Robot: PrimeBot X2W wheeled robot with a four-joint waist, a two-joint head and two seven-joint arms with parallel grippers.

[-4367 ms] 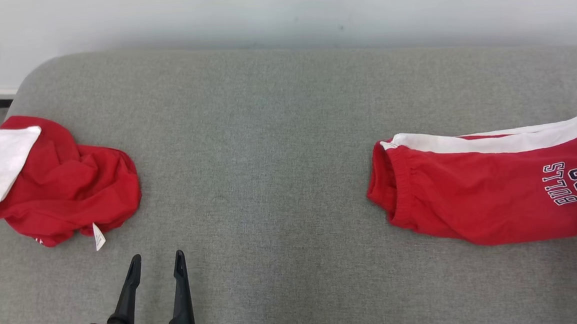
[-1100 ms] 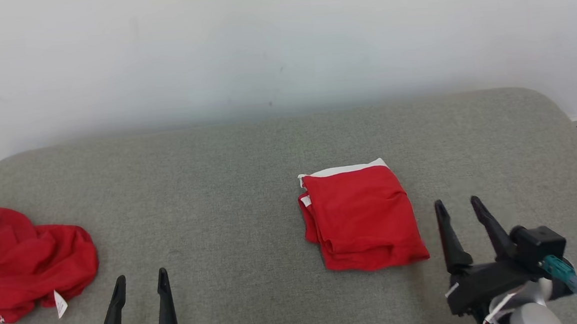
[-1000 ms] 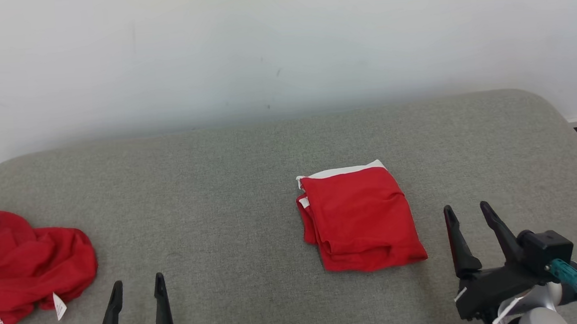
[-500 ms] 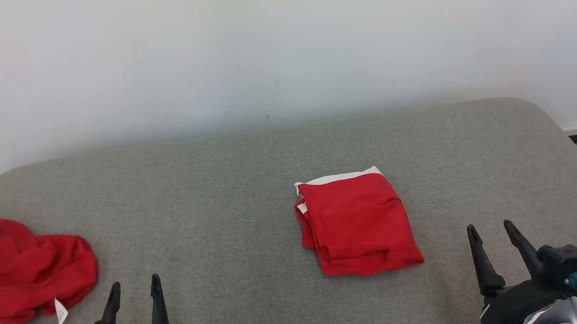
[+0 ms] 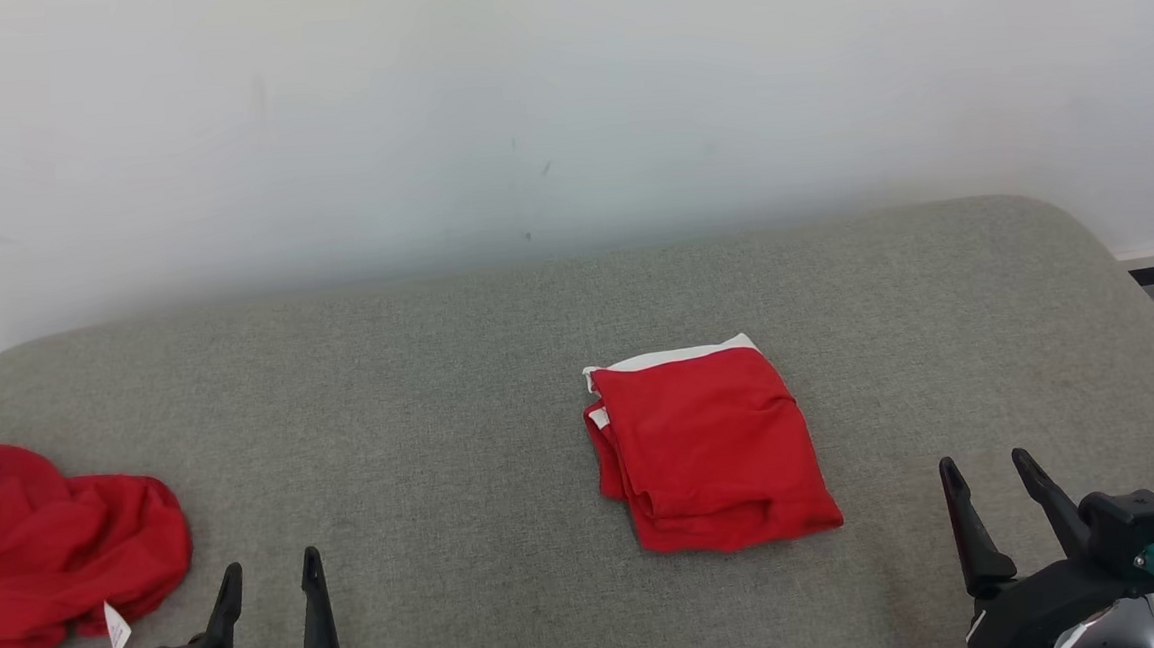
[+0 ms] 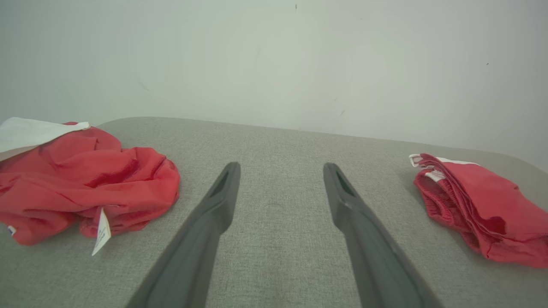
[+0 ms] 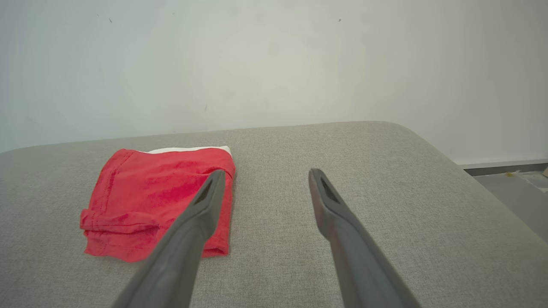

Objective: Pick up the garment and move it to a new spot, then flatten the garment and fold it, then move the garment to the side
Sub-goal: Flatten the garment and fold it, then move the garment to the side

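Two red cloth items lie on the grey cushion (image 5: 460,371). At the cushion's left edge sits a crumpled red heap (image 5: 60,551) with a white tag (image 5: 116,627), unchanged in shape from a second ago. The left gripper (image 5: 270,565) hovers over the cushion's near edge, left of centre, fingers spread apart and holding nothing; its position has barely altered. Right of the cushion's centre lies the garment (image 5: 710,446), folded into a compact red rectangle with a white strip along its far edge. Some seconds earlier it lay longer with its lettering showing; the lettering is now hidden. The right gripper (image 5: 983,461), fingers apart and empty, has drawn back toward the cushion's near right corner; a second ago it already stood in about the same place.
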